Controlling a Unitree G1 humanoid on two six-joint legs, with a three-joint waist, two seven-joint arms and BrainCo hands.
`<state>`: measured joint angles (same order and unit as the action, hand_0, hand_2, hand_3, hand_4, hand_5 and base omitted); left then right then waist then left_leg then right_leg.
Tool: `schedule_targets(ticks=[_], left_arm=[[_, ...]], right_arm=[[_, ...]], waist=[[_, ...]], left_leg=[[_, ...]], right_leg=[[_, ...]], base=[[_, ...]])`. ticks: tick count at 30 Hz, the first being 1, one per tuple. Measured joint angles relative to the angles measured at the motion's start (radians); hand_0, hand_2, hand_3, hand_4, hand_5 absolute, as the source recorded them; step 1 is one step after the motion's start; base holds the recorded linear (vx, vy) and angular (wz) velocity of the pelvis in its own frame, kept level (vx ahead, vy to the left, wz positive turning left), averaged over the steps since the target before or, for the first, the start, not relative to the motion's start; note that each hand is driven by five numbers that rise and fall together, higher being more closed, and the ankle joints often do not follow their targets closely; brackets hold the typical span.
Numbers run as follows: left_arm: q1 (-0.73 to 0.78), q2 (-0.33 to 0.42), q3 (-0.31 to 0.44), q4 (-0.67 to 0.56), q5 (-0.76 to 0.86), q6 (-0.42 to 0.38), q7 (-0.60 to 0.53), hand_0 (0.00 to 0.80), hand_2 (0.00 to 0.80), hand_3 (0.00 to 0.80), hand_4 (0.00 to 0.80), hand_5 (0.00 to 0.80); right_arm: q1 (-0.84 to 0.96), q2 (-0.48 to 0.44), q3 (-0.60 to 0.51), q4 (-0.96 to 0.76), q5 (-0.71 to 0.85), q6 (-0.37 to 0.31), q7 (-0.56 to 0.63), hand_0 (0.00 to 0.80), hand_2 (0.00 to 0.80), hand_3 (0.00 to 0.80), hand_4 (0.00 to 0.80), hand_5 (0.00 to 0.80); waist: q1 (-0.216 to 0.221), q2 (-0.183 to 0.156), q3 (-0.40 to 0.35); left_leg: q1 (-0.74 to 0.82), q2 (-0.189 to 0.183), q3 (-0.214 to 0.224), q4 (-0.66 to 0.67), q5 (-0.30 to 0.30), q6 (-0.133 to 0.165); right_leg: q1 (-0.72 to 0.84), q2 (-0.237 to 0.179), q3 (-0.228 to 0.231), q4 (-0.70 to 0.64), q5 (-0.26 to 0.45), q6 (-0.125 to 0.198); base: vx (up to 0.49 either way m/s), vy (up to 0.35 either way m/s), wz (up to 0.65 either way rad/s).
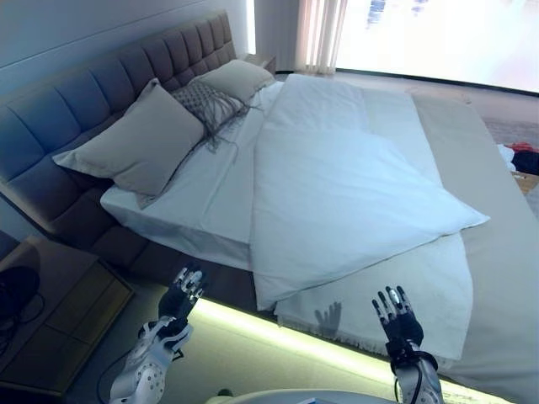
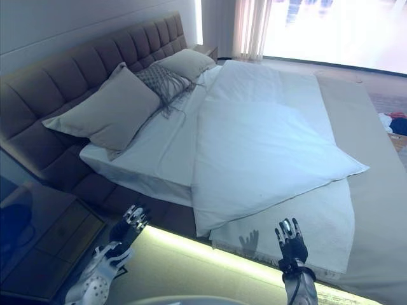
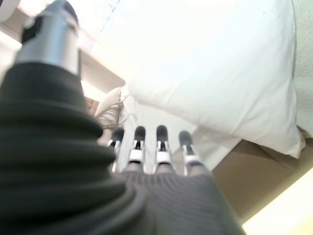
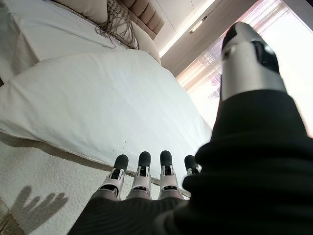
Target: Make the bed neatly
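A wide bed with a grey tufted upholstered headboard (image 1: 101, 93) fills most of the head views, its headboard at the left and its foot running off to the right. A pale sheet-covered mattress (image 1: 206, 198) lies on it, and over that a large white duvet (image 1: 337, 194) sits crooked: it is turned at an angle, with one corner (image 1: 480, 221) pointing towards the foot of the bed and its near edge hanging over the bed's side. Under the duvet a cream fringed blanket (image 1: 421, 286) spreads over the near side, and a beige bedspread (image 1: 497, 278) covers the foot end. Against the headboard lean a big beige square pillow (image 1: 139, 139), a smaller grey patterned cushion with loose threads (image 1: 206, 105) and a second beige pillow (image 1: 240, 77) further along. A glowing strip of light (image 1: 278, 337) runs under the bed's near edge. A brown wooden bedside table (image 1: 59, 311) stands at the lower left.

The left hand (image 1: 181, 296) is raised just short of the bed's side, near the duvet's hanging corner, its fingers (image 3: 139, 142) straight and empty. The right hand (image 1: 396, 316) is held up over the fringed blanket's edge, fingers (image 4: 142, 171) spread straight, touching nothing.
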<state>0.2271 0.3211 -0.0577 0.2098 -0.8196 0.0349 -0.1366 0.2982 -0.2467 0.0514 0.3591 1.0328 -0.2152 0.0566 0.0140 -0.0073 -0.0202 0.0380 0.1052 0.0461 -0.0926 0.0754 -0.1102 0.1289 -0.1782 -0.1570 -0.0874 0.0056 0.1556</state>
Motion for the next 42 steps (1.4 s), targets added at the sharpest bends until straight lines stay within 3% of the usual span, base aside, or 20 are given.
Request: schedule_targets(ticks=[30, 38, 42], left_arm=[[0.021, 0.002, 0.001, 0.000, 0.000, -0.001, -0.012, 0.000, 0.000, 0.000, 0.000, 0.000], [0.026, 0.002, -0.002, 0.000, -0.023, -0.002, -0.072, 0.000, 0.000, 0.000, 0.000, 0.000], [0.031, 0.007, -0.003, 0.000, -0.021, -0.001, -0.091, 0.000, 0.000, 0.000, 0.000, 0.000]], right_arm=[[0.021, -0.009, -0.001, 0.000, -0.001, 0.028, 0.024, 0.000, 0.000, 0.000, 0.000, 0.000], [0.028, -0.062, -0.017, 0.000, 0.000, 0.055, 0.038, 0.000, 0.000, 0.000, 0.000, 0.000], [0.029, -0.050, -0.035, 0.000, 0.005, 0.047, 0.041, 0.000, 0.000, 0.000, 0.000, 0.000]], waist=[[0.000, 0.002, 0.002], [0.000, 0.012, 0.048], [-0.002, 0.024, 0.076]], left_leg=[[-0.002, 0.005, 0.001, 0.000, -0.001, -0.001], [-0.051, 0.000, -0.047, 0.055, 0.002, -0.008], [-0.051, -0.020, -0.049, 0.046, 0.001, 0.004]], right_leg=[[-0.003, 0.002, 0.006, 0.001, -0.003, 0.002], [-0.013, 0.014, -0.005, 0.023, -0.020, -0.007], [-0.053, -0.013, -0.002, 0.106, -0.057, 0.002]], base=[[-0.004, -0.009, 0.00], [-0.007, 0.051, 0.15], [0.048, 0.122, 0.06]])
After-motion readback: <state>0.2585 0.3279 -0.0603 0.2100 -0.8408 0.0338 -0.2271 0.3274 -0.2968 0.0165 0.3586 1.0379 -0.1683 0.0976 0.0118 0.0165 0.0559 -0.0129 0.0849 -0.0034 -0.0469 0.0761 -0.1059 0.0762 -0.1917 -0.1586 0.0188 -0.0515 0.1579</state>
